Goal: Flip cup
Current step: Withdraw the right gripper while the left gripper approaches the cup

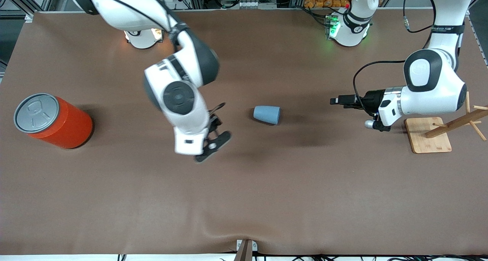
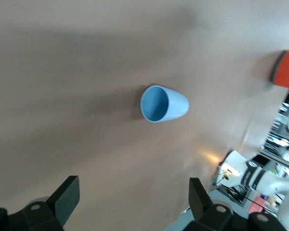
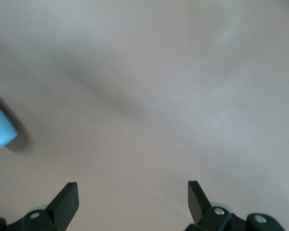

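**Cup lies on its side at mid-table, both grippers empty**

We see the cup (image 1: 267, 114), small, light blue and without a handle, lying on its side near the middle of the table (image 1: 244, 200), well away from every edge. Its wider rim points toward the left arm's end and its narrow base toward the right arm's end. The right gripper (image 1: 215, 133) hangs high over the table beyond the cup's base, toward the right arm's end, its fingers spread wide with nothing between them; its wrist camera catches only a sliver of the cup at the edge of view. The left gripper (image 1: 335, 100) waits over the table toward its own end, also wide open and empty, looking straight into the cup's open mouth.

We judge the cup light, stiff and smooth, likely to roll or skid if nudged on its curved wall. The taper means a pinch across the body may slide toward the narrow end, so a hold across the wall near the rim, or with one finger inside the mouth, looks safest.

An orange can (image 1: 53, 120) stands near the right arm's end, and a wooden rack (image 1: 429, 135) near the left arm's end.
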Robot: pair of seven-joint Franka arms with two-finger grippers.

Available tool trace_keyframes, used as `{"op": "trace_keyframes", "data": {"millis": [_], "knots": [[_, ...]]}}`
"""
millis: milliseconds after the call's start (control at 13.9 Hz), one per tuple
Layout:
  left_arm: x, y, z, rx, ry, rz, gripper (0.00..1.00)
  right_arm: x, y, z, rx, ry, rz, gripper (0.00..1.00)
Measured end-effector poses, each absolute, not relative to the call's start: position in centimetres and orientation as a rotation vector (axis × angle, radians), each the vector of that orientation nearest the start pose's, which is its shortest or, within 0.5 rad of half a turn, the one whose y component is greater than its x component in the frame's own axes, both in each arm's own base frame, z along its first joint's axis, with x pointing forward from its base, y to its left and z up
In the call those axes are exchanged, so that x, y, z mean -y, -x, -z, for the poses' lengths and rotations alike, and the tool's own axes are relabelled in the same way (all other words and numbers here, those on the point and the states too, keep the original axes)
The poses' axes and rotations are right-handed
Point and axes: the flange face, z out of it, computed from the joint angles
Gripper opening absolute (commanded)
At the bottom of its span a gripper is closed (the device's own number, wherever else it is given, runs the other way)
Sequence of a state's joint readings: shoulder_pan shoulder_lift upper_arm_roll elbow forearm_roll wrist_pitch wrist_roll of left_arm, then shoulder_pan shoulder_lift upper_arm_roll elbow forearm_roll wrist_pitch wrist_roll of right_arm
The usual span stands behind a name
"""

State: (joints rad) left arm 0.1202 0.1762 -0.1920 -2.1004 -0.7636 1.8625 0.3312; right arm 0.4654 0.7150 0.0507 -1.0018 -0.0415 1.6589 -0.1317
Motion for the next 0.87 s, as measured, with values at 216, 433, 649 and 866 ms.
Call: {"op": "trace_keyframes", "data": {"millis": [216, 433, 649, 866], "knots": [[9.2, -52.5, -29.7, 0.102, -2.258, 0.338, 1.00, -25.5, -68.7, -44.1, 0.783, 3.042, -0.175, 1.00], [9.4, -52.5, -26.5, 0.135, -2.162, 0.302, 0.94, -17.6, -70.7, -45.7, 0.584, 3.065, -0.158, 1.00], [9.9, -52.3, -23.4, 0.164, -2.062, 0.244, 0.87, -11.6, -71.0, -46.8, 0.401, 3.082, -0.205, 1.00], [10.3, -52.1, -21.6, 0.176, -2.029, 0.239, 0.78, -7.7, -70.7, -48.4, 0.238, 3.073, -0.228, 1.00]]}}
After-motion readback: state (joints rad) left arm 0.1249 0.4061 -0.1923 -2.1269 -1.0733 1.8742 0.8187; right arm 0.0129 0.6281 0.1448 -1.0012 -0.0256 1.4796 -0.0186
